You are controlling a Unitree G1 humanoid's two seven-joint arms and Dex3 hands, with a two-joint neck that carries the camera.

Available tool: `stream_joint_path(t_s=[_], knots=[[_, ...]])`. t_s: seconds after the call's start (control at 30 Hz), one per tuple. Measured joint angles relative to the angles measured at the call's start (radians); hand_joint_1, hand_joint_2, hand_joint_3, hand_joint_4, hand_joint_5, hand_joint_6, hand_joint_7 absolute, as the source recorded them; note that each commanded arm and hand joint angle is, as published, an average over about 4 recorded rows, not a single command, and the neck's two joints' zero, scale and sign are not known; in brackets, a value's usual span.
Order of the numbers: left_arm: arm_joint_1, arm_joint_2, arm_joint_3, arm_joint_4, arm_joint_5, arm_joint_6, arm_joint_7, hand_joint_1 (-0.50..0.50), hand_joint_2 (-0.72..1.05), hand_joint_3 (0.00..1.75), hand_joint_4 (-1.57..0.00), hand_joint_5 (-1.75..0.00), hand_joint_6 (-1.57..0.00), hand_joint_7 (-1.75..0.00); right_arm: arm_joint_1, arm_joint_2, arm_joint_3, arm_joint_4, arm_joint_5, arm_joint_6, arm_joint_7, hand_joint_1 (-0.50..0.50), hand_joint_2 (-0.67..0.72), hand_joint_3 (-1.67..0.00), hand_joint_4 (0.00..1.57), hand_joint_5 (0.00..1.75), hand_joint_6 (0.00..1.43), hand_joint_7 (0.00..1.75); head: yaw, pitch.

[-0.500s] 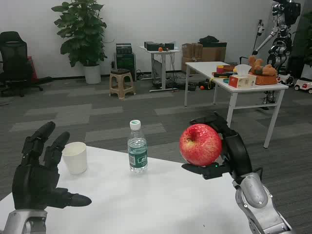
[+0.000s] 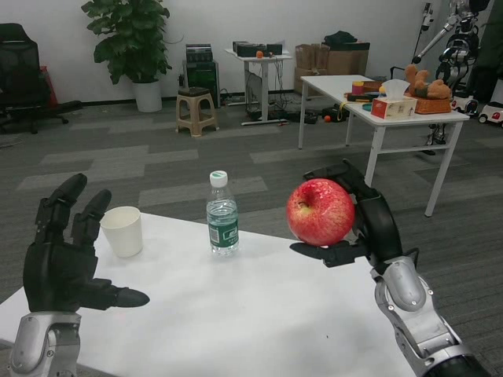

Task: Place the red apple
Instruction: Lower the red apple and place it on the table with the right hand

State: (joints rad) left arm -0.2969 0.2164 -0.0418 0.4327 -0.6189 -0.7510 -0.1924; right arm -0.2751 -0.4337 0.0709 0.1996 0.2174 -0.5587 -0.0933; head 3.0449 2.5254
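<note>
Head view has the right hand (image 2: 363,226) cupping the apple (image 2: 320,212) above the surface's (image 2: 259,314) right side, a firm, smooth, fairly heavy fruit best cradled from underneath, while the left hand (image 2: 64,255) waits spread and empty.

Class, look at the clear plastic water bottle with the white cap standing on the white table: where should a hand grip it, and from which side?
Grip the clear plastic water bottle around its labelled middle, coming from the side. It stands upright, round and narrow, so fingers can wrap it. The open left hand is probably the better choice, since the right hand holds the red apple.
</note>
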Motion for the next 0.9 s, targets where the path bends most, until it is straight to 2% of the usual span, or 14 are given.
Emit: stream_joint_path(t_s=[0.23,0.37,0.5,0.67,0.9], knots=[[0.0,0.001,0.0,0.0,0.0,0.0,0.0,-0.43,-0.1,0.02,0.0,-0.62,0.0,-0.7,0.0,0.006,0.0,0.0,0.0,0.0,0.0,-0.17,-0.35,-0.79,1.14,1.48,0.82,1.47,0.002,0.0],[0.0,0.001,0.0,0.001,-0.001,-0.002,0.0,-0.43,-0.1,0.0,0.0,-0.62,0.0,-0.7,0.0,0.006,0.001,0.001,0.0,0.0,0.0,-0.17,-0.35,-0.79,1.14,1.55,0.82,1.47,0.001,-0.007],[0.0,0.001,0.0,0.001,-0.004,-0.002,0.0,-0.43,-0.1,0.0,0.0,-0.62,0.0,-0.7,-0.001,0.006,0.005,0.015,0.0,-0.001,0.0,-0.17,-0.35,-0.79,1.14,1.5,0.83,1.47,0.001,-0.015],[0.0,0.001,0.0,0.002,-0.006,-0.004,0.0,-0.43,-0.1,0.0,0.0,-0.62,0.0,-0.7,-0.002,0.014,0.022,0.06,0.0,-0.006,0.0,-0.15,-0.35,-0.79,1.14,1.55,0.83,1.47,0.0,-0.027],[0.0,0.001,-0.001,0.003,-0.007,-0.007,0.0,-0.43,-0.1,0.0,0.0,-0.62,0.0,-0.7,0.019,0.047,0.039,0.19,0.0,-0.016,0.0,-0.17,-0.35,-0.79,1.17,1.55,0.84,1.47,-0.007,-0.039]])
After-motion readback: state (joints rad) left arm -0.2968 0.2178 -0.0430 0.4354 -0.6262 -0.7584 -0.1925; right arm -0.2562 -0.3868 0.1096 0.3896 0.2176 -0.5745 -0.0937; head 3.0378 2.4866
